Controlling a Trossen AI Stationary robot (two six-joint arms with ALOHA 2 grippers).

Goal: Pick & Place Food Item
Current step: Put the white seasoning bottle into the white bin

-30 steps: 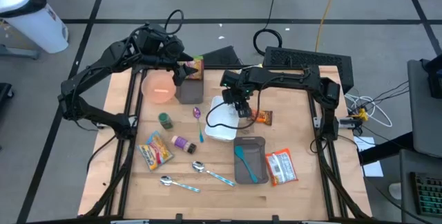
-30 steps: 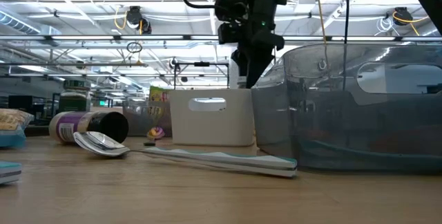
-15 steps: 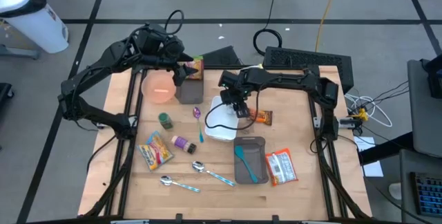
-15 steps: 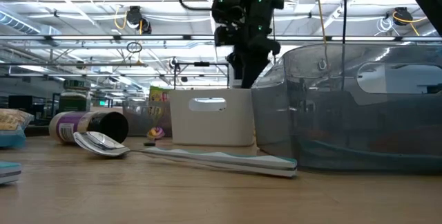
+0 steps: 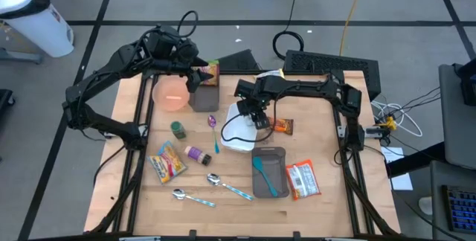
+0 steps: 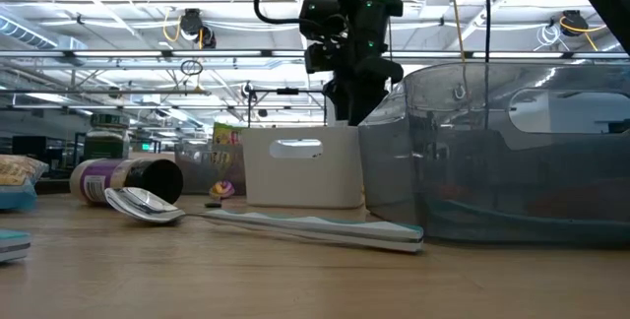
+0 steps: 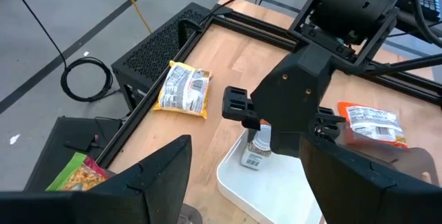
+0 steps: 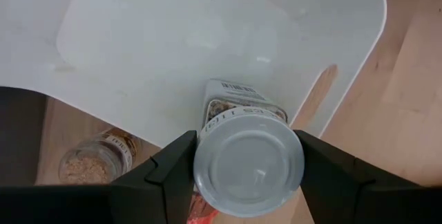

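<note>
From above, the right gripper (image 5: 255, 116) hangs over the white tray (image 5: 232, 135) near the table's middle, its fingers pinching a small spice jar that this view mostly hides. The left gripper (image 5: 195, 72) waits at the far left part of the table, beside an orange bowl (image 5: 172, 92) and a grey bin (image 5: 202, 97); whether its fingers are spread cannot be told. Near the tray lie an orange snack packet (image 5: 283, 126), a grey tray with a teal spatula (image 5: 265, 172), and a red-and-white food pouch (image 5: 302, 180).

At table height, the right gripper (image 6: 346, 93) hovers just above the white tray's (image 6: 301, 168) rim. A purple-labelled jar (image 6: 128, 178) lies on its side to the left, with a spoon (image 6: 143, 203) in front of it.

The left wrist camera looks across at the right arm holding the spice jar (image 7: 259, 145) upright over the white tray's (image 7: 254, 191) far end. A yellow snack bag (image 7: 183, 89) lies beyond it.

The right wrist camera shows the jar's grey lid (image 8: 249, 167) clamped between the two dark fingers (image 8: 173, 170), with the white tray (image 8: 179, 44) below and another small jar (image 8: 97, 160) on the wood beside it.
</note>
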